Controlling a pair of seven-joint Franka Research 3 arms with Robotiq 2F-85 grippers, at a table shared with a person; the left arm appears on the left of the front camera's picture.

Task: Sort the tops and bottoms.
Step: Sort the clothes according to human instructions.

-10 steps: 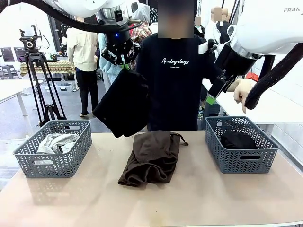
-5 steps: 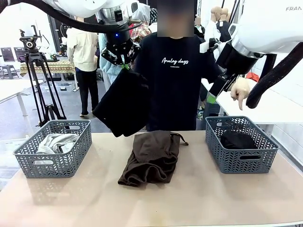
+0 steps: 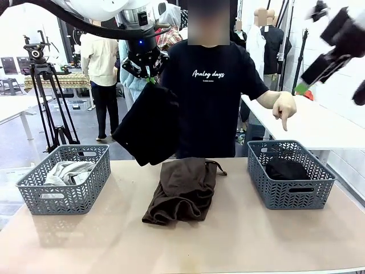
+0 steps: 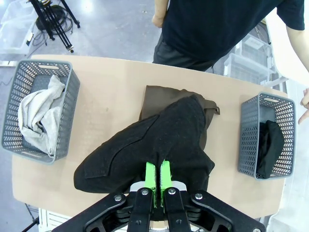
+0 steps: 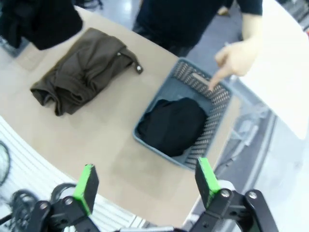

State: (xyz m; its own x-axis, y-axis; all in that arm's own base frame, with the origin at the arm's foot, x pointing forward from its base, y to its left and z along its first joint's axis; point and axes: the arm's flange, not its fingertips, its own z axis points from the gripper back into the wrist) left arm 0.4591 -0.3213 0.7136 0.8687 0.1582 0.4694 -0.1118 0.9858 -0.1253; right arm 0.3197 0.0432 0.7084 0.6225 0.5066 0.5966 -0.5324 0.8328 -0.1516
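The pale tan table (image 3: 245, 240) lay bare along its near edge. At its middle lay the dark brown garment (image 3: 181, 191), folded, its drawstring trailing toward the far side. On the robot's left stood a grey lattice basket (image 3: 68, 200) holding the crumpled pale grey-blue garment (image 3: 67, 171). A matching right basket (image 3: 285, 197) held a bundled black garment (image 3: 287, 169).

Above the table's far edge, the left gripper (image 3: 149, 74) had its green pads pinched tight on the second black garment (image 3: 149, 128), which hung clear of the tabletop just left of the person. The right gripper (image 5: 147, 186) hovered high over the right end, its jaws spread wide with nothing between them. The person's hand (image 3: 283, 108) pointed a finger down above the right basket.

Farther back stood a tripod (image 3: 48, 97) and a white side table (image 3: 319, 123).

In the front view the right gripper was motion-blurred and partly cut off by the frame. From the left wrist the hanging black cloth covered much of the brown garment.
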